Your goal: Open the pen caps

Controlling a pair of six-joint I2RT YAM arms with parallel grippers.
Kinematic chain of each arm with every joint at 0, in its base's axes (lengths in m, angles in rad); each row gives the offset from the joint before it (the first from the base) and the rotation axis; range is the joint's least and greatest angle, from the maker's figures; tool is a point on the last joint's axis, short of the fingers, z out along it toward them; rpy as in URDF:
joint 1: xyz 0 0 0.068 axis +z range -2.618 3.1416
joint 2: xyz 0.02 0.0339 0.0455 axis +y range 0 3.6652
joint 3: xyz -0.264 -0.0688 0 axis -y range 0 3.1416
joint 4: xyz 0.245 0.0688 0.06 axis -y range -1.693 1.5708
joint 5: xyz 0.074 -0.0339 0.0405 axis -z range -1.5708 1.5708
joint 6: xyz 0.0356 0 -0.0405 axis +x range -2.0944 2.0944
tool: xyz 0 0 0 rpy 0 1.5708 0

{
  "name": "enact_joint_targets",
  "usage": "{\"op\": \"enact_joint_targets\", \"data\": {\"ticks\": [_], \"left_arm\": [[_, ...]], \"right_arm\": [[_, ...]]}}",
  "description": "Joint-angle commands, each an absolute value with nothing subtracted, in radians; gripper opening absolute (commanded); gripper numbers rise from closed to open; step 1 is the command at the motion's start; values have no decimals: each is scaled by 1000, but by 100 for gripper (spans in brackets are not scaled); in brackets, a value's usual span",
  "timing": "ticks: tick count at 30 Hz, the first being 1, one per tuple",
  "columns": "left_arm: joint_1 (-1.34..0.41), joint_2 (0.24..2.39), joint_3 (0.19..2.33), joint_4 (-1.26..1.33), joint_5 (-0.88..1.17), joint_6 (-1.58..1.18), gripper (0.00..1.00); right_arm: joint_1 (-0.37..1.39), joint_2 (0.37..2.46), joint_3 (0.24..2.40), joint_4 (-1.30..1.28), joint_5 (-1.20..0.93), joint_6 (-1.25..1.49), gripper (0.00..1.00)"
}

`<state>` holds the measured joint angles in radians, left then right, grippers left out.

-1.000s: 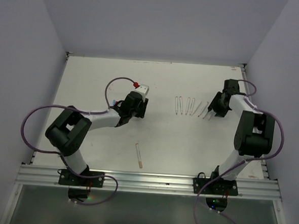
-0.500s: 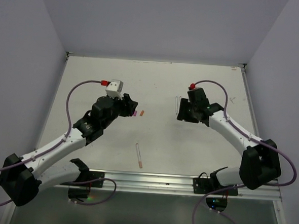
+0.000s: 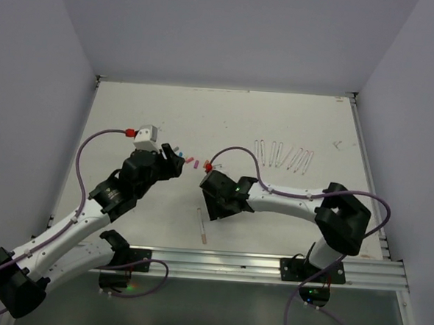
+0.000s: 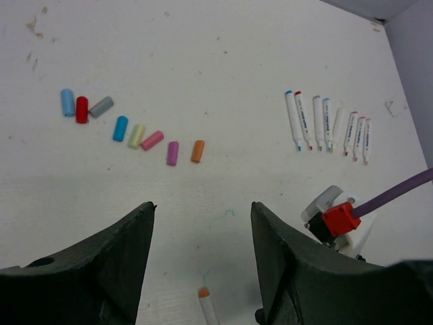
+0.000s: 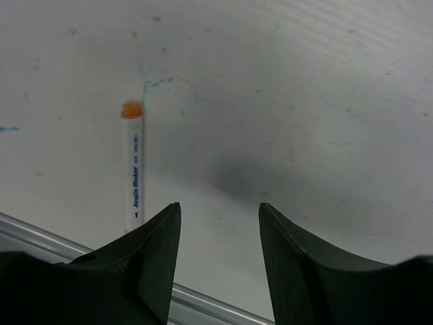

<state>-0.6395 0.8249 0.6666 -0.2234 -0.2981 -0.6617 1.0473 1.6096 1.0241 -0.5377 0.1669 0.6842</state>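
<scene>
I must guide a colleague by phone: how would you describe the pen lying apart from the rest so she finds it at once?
Find the metal rail along the near edge. Just beyond it, about midway along, a white-barrelled pen lies alone. Unlike the row of pens side by side farther back on the right, it has no neighbours and shows an orange end.

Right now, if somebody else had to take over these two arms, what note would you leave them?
The left fingers: open, empty, above the white table.
The right fingers: open, empty, low beside the lone white-barrelled marker pen with an orange end.
Done: eight short coloured plastic caps lie loose in a row; eight white marker pens lie side by side further right and look uncapped.
Left: the lone pen's near end is hidden by a finger, so check it and uncap it if needed.
</scene>
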Motion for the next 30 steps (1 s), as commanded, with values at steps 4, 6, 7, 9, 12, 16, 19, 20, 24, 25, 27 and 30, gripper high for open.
{"op": "enact_joint_targets", "data": {"ticks": [4,6,7,9,12,16,19,20,24,25,27,30], "left_arm": [[-632,775,638,-347,-414,-759,62],[-632,734,624,-342,-437,-758,63],[-632,723,615,-345,-448,-758,64],[-632,701,614,-357,-472,-758,64],[-632,692,615,-385,-497,-762,65],[-632,686,603,-414,-523,-791,65],[-632,664,586,-419,-541,-813,65],[-634,658,581,-416,-541,-816,65],[-634,629,572,-420,-546,-827,65],[-632,626,574,-422,-548,-827,65],[-632,618,574,-428,-555,-828,65],[-632,611,563,-423,-557,-830,66]], "right_arm": [[1170,1755,1176,-540,251,756,53],[1198,1782,1195,-535,261,765,53],[1201,1786,1203,-531,265,768,53],[1207,1798,1203,-519,265,775,53],[1212,1827,1210,-508,250,775,52],[1219,1870,1227,-502,245,781,48],[1226,1893,1232,-496,264,792,42],[1226,1897,1229,-491,264,795,40],[1226,1911,1224,-489,290,807,20],[1226,1908,1218,-489,299,813,14],[1226,1879,1195,-483,310,827,1],[1223,1820,1171,-483,351,833,0]]}}
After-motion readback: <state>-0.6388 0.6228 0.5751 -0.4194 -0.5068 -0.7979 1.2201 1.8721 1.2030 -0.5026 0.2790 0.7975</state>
